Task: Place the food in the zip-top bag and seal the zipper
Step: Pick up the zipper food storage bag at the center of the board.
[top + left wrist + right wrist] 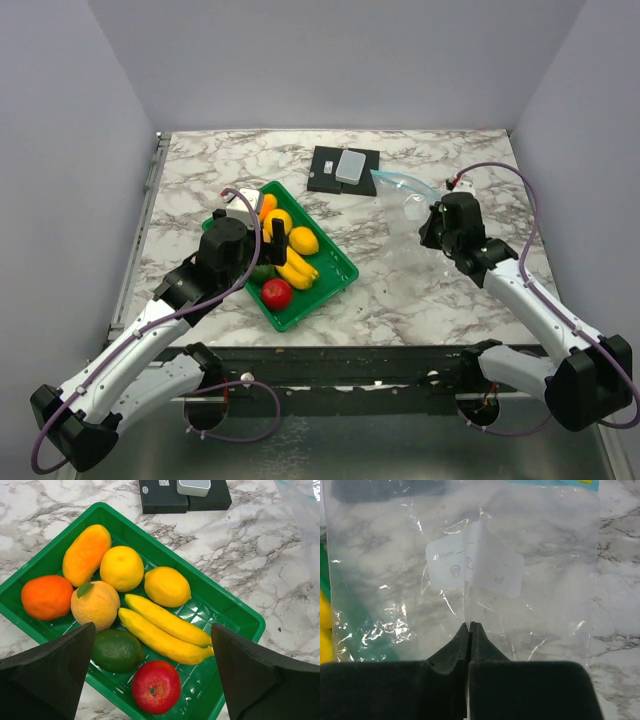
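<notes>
Right pincer (470, 626) pinches the zip-top bag (530, 535); left pincer (151, 627) gapes above the food (166, 586).

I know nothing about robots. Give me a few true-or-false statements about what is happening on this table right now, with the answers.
1. All the toy fruit lies in the green tray. True.
2. The left gripper grips the red fruit. False: it is open above the tray and holds nothing.
3. The right gripper is pinched shut on the clear bag. True.
4. The bananas are inside the bag. False: they lie in the tray, and the bag looks empty.
</notes>
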